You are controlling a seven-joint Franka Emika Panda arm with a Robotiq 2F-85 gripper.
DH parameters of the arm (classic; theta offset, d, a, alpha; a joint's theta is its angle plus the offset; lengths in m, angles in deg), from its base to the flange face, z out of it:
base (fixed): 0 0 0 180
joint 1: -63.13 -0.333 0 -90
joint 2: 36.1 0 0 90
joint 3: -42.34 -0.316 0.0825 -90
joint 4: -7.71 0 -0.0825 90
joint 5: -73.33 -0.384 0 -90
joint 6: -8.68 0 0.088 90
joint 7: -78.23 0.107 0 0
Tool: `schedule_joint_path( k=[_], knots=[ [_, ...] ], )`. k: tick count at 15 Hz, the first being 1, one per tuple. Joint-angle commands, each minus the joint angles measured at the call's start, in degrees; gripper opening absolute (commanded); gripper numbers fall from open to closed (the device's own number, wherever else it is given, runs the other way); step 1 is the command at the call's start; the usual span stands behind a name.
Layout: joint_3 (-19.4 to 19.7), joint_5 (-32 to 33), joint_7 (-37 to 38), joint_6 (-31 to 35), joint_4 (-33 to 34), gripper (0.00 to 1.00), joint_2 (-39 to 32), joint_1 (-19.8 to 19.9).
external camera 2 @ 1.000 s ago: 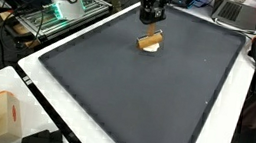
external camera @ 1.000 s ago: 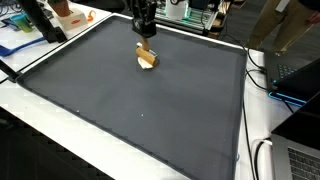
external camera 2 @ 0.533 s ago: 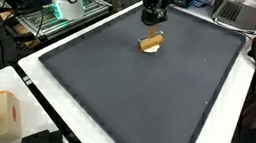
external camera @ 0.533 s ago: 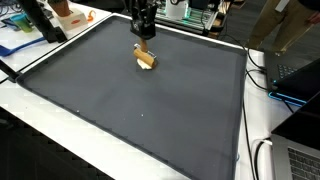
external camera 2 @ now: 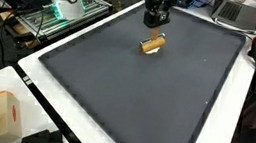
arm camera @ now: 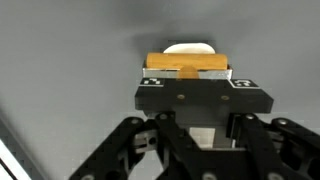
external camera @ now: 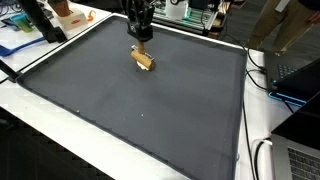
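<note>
Pincer (external camera: 141, 42) clamped on wooden roller (external camera: 144, 61) (white piece (arm camera: 188, 48) behind it) over dark mat (external camera: 150, 115).

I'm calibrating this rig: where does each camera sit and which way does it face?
Exterior view: raised beyond the near edge of the dark mat, facing down across it; gripper at far side.
Exterior view: raised off a mat corner, facing diagonally across; gripper far off.
Wrist view: above the gripper, facing down past it.
Shared: all show the held wooden object.

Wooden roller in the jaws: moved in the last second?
Yes. The wooden roller shifted slightly left in an exterior view, toward the black mat's near-left corner.
</note>
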Motion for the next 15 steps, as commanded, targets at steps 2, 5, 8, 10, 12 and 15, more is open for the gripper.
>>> schedule_joint_path(
  k=[2,5,8,10,12,15],
  knots=[
    [1.4,2.0,1.8,4.3,0.6,0.23,-4.6,-0.7],
    [1.9,1.4,1.5,5.4,1.2,0.23,-3.5,-0.6],
    [2.8,0.7,0.5,8.5,-1.4,0.23,2.3,-0.3],
    [3.2,2.4,1.1,8.4,-2.8,0.23,5.2,-0.4],
    [3.0,3.1,0.8,7.0,-4.0,0.23,8.2,-0.1],
    [2.1,5.4,0.6,1.9,-4.7,0.23,9.9,0.2]
  ],
)
